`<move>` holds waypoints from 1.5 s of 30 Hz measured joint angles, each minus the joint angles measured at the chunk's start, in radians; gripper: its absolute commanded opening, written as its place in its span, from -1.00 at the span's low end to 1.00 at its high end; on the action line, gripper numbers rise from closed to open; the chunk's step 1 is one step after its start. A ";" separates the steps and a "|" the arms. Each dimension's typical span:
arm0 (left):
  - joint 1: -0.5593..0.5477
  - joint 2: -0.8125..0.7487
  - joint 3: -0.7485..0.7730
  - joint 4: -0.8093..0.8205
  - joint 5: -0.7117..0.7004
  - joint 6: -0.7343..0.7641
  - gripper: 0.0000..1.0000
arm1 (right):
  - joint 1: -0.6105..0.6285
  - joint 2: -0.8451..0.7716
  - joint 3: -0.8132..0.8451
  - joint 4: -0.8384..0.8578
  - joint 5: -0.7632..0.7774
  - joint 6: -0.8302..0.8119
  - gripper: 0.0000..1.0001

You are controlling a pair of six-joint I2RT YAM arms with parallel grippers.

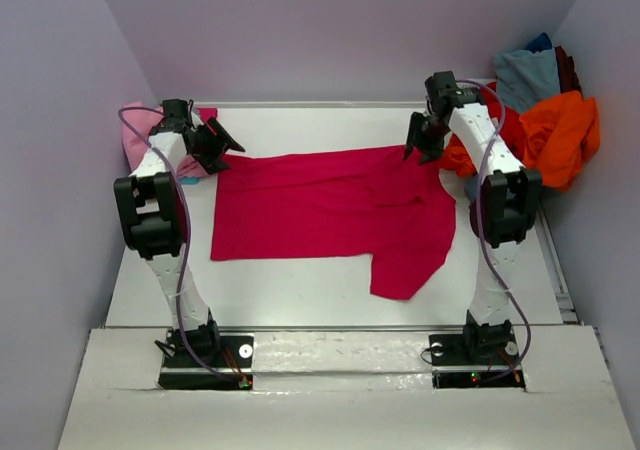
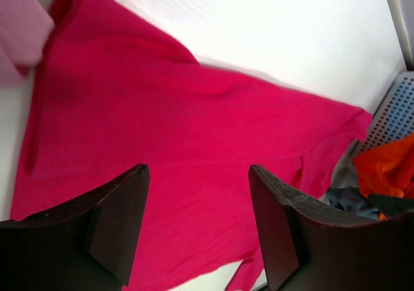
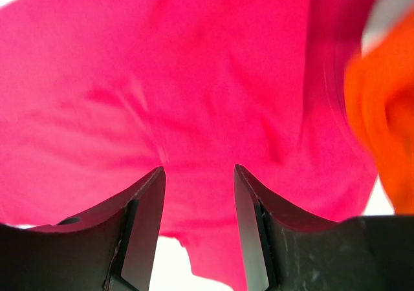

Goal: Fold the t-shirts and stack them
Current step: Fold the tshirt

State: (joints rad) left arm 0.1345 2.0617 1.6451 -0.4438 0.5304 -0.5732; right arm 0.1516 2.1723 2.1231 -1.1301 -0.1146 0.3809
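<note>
Left gripper [image 1: 224, 146] and right gripper [image 1: 419, 151] hover open, empty, over the spread tee [image 1: 320, 208]; folding likely needs far corners pinched.

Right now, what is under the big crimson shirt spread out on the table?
Around the edges of the crimson shirt mostly the white table shows. The cloth lies fairly flat, but whatever is directly beneath it is covered.
</note>
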 measured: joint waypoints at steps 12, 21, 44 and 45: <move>-0.048 -0.198 -0.280 0.050 0.045 -0.004 0.47 | 0.000 -0.037 -0.196 0.000 0.018 0.005 0.04; -0.048 -0.201 -0.282 0.049 0.049 0.016 0.47 | -0.019 0.169 0.089 -0.053 0.097 0.042 0.06; -0.048 -0.212 -0.282 0.043 0.081 0.027 0.47 | -0.276 -0.063 -0.006 -0.116 0.320 0.174 0.06; -0.048 -0.212 -0.282 0.043 0.084 0.027 0.47 | -0.292 -0.079 -0.018 -0.115 0.325 0.175 0.06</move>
State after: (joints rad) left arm 0.0868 1.8500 1.3636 -0.4007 0.6140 -0.5461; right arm -0.1406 2.0937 2.1052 -1.2449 0.2100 0.5556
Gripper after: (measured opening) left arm 0.735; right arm 0.525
